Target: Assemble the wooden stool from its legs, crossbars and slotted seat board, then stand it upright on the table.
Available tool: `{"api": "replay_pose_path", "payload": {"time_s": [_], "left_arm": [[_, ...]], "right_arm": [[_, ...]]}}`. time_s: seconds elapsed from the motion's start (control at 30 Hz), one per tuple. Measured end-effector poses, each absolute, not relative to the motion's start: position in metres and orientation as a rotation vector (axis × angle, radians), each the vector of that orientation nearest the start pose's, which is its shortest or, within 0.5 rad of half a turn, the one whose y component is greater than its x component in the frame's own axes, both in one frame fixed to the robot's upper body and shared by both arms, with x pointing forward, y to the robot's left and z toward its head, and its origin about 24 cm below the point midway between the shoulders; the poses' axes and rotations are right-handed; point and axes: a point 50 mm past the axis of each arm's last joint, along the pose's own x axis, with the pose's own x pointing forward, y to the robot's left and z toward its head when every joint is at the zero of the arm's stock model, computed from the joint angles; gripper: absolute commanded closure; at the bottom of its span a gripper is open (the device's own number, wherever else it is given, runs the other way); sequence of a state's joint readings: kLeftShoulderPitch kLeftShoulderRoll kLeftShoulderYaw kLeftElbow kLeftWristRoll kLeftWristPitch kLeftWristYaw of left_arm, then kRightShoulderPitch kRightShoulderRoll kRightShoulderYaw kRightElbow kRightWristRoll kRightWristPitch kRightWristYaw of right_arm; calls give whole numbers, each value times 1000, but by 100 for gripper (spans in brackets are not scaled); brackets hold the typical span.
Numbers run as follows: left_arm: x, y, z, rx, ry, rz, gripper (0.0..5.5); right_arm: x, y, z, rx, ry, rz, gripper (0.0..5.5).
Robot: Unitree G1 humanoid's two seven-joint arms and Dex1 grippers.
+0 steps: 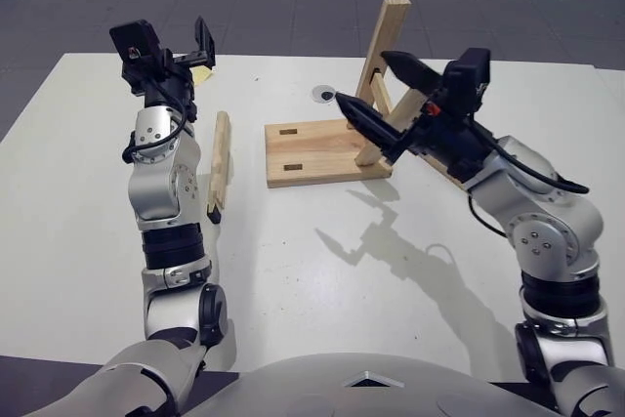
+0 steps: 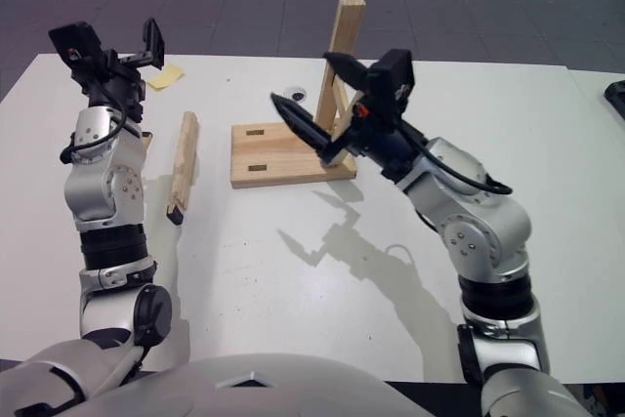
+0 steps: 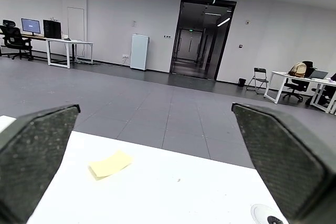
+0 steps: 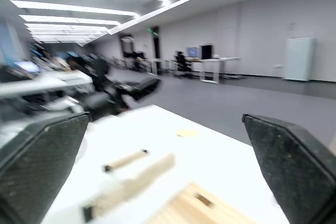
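Observation:
The slotted seat board lies flat at the table's middle. A leg frame with crossbars stands up from the board's right end, leaning back. My right gripper hovers open just in front of that frame, above the board, holding nothing. One loose leg with a dark foot cap lies left of the board. A second loose piece lies beyond it, toward the left arm. My left gripper is raised over the far left of the table, open and empty, with both pads wide apart.
A yellow note lies near the far edge beside the left gripper. A small round disc sits behind the board. The white table has bare room across its front half.

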State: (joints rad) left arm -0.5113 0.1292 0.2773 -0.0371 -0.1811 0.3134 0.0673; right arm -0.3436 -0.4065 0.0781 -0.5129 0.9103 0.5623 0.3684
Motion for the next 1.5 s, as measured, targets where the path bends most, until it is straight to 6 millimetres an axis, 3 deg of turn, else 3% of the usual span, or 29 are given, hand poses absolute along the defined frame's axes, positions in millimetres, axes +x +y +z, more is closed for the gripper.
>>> {"api": "replay_pose_path", "payload": {"time_s": [0.07,0.2,0.3,0.4,0.57,1.13,1.37,1.5], "left_arm": [[326,204,172,-151,-253,186,10],[326,206,174,-162,-267,207,10],[325,203,175,-168,-274,214,10],[324,201,174,-171,-279,228,10],[324,195,172,-160,-283,233,10],[329,183,159,-175,-263,236,10],[329,181,158,-176,-255,240,10],[328,185,153,-168,-236,274,10]], "right_arm": [[240,-84,191,367,-129,1115,14],[249,-43,159,434,146,1143,14],[265,-24,134,293,336,1081,14],[271,-16,114,207,478,1064,14],[283,-21,97,81,604,998,14],[303,-21,85,-246,663,1032,14],[297,-27,87,-421,668,1200,14],[287,-52,93,-670,665,1417,14]]}}
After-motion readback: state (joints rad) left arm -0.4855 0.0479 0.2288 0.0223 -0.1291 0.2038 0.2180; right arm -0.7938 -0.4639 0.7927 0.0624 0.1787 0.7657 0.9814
